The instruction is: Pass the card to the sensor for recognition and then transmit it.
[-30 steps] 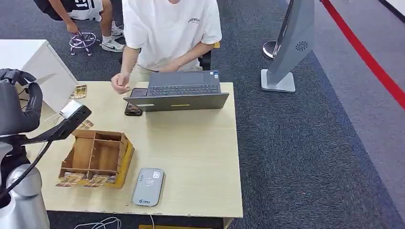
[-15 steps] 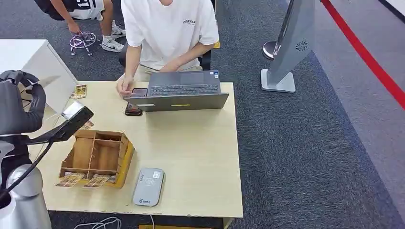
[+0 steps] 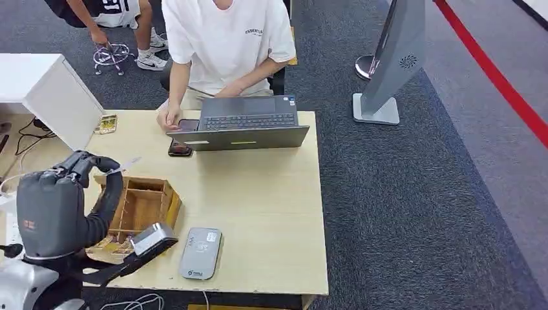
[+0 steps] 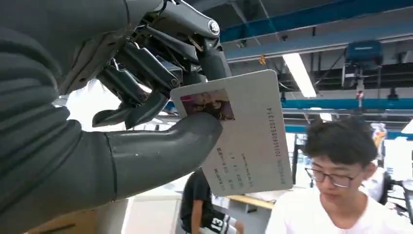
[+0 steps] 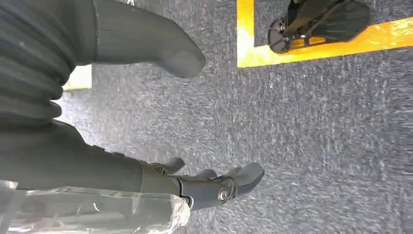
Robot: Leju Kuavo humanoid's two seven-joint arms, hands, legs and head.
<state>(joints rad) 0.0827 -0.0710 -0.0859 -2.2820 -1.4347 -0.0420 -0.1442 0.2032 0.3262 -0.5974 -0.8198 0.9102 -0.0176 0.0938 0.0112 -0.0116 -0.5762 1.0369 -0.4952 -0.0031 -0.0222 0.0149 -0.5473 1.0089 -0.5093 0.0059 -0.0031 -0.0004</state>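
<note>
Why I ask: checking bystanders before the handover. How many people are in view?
2. A person in a white shirt sits behind the laptop at the table's far side; another person sits beyond, partly cut off. Others may be hidden.

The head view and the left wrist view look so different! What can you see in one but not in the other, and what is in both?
The head view alone shows the wooden table, the grey sensor lying near its front edge, the wooden box with compartments beside it, and the laptop.

The left wrist view alone shows the card's printed face, with a small photo and a row of numbers, plus the ceiling lights.

Both show the left hand holding the card, pinched between thumb and fingers, and the person in the white shirt.
</note>
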